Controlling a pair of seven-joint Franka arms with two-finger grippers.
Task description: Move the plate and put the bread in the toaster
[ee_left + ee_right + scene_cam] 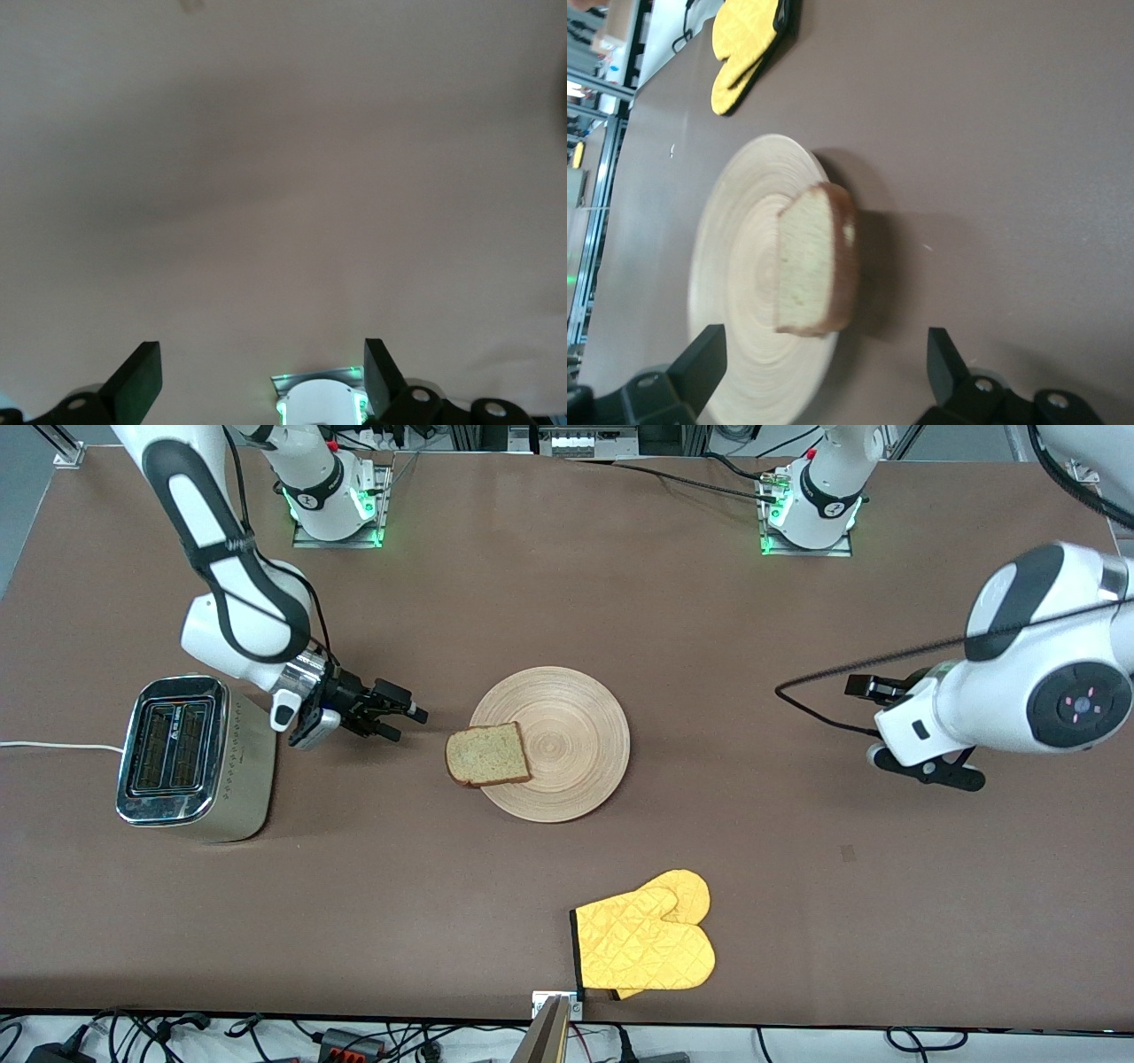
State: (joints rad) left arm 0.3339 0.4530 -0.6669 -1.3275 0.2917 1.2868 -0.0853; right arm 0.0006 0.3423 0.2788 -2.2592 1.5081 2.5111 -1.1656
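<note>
Bread [487, 754] flat on plate [567, 735], hanging over the rim toward the right arm's end – mid-counter [549, 602].
Right gripper [397, 721] between toaster [190, 757] and bread, fingers [700, 367] released, nothing held. Left gripper [873, 688] waits over bare counter at its own end – fingers [137, 381] spread too. Yellow oven mitt [645, 943] lies nearer the camera than the plate.

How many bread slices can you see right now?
1. The bread slice lies on the wooden plate, overhanging its rim toward the toaster. Nothing shows in the toaster's slots.
</note>
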